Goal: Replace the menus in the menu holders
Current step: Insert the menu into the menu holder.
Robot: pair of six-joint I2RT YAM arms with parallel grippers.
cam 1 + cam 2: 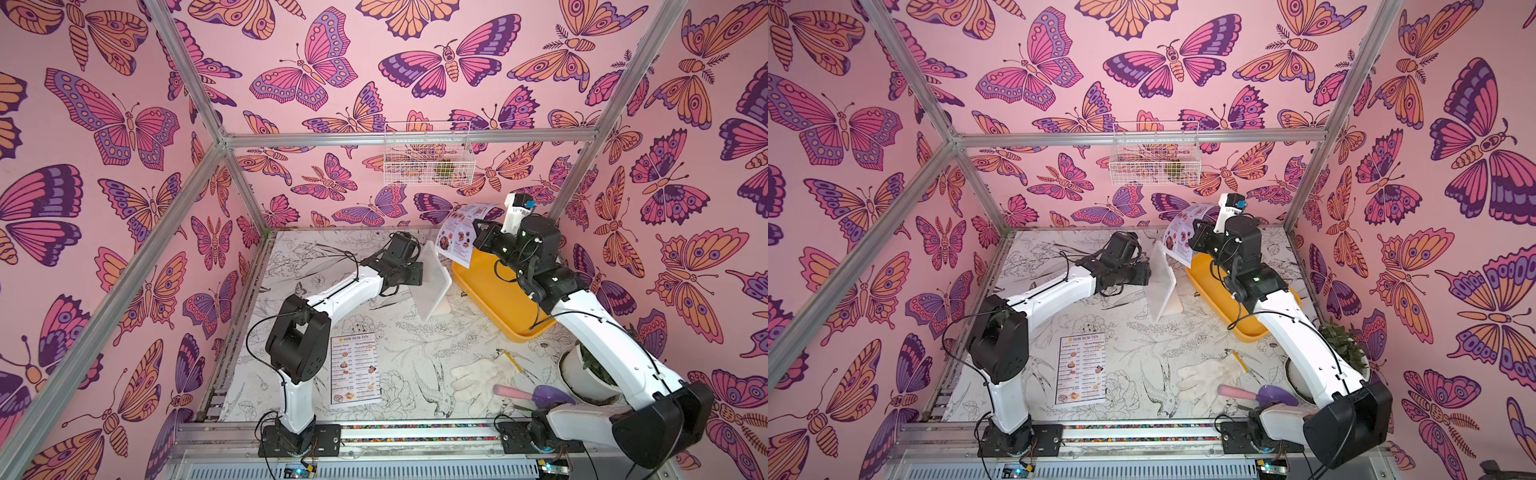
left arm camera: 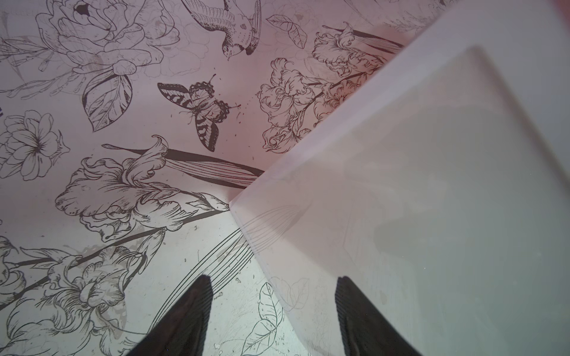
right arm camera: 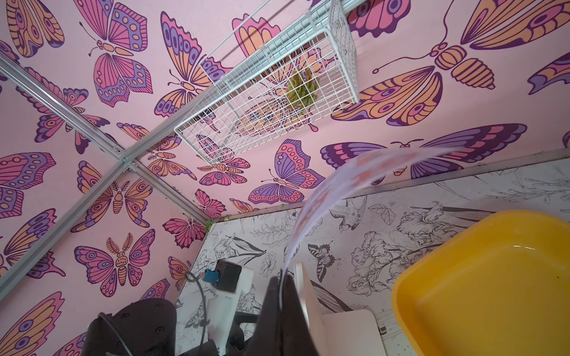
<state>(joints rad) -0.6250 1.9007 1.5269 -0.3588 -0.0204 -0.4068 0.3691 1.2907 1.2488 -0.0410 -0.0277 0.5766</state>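
My right gripper [image 3: 281,279] was pinched shut on the special menu [image 1: 455,232]. The light, floppy sheet curled over above it, so a hold near the lower edge looked wisest. My left gripper [image 2: 274,289] stood apart, astride one edge of the stiff holder [image 2: 431,185].
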